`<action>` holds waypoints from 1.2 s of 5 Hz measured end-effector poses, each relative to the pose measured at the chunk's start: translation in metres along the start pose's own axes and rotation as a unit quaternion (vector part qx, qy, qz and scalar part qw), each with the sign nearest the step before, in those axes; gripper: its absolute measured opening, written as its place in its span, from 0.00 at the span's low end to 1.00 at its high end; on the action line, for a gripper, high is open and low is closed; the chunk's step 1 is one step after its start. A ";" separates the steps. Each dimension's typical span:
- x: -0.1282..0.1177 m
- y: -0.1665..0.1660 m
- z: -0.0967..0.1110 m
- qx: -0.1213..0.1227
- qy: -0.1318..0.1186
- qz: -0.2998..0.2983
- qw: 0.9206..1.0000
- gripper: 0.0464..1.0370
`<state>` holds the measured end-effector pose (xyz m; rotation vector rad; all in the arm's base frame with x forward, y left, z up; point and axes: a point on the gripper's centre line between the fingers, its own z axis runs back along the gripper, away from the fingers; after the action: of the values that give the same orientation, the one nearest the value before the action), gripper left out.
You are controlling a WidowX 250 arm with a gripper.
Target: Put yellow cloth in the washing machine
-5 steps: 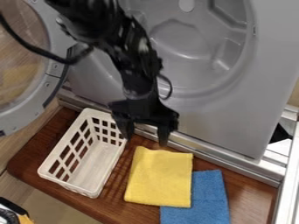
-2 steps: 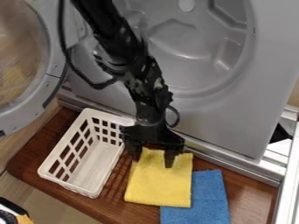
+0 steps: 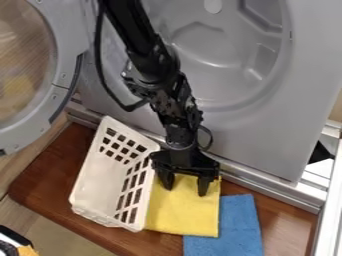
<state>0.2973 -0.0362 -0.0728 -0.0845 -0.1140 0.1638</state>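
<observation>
My gripper (image 3: 186, 191) hangs over the upper part of the yellow cloth (image 3: 184, 212), its two fingers spread apart with yellow fabric visible between them. The cloth lies folded on the brown wooden board, its left side partly covered by the white basket and its lower right corner lapping over a blue cloth. Behind the arm is the grey washing machine (image 3: 267, 135) with its round drum opening (image 3: 214, 45) uncovered. Its round door (image 3: 63, 75) stands swung out at the upper left.
Against the gripper's left side leans a white slatted basket (image 3: 100, 185), tilted. The blue cloth (image 3: 237, 225) lies at the lower right on the board (image 3: 47, 185). A metal rail (image 3: 267, 187) runs along the machine's base.
The gripper has come down and slightly right, from above the cloth's top edge to over the cloth. The basket has tipped and shifted right, now covering the cloth's left side.
</observation>
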 end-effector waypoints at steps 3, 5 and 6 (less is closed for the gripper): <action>0.000 0.001 -0.001 0.004 0.000 -0.001 1.000 0.13; -0.002 0.004 0.012 -0.005 -0.009 0.005 1.000 0.02; 0.000 0.006 0.035 -0.003 -0.023 -0.001 1.000 0.02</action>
<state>0.2924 -0.0279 -0.0389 -0.0870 -0.1611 0.1642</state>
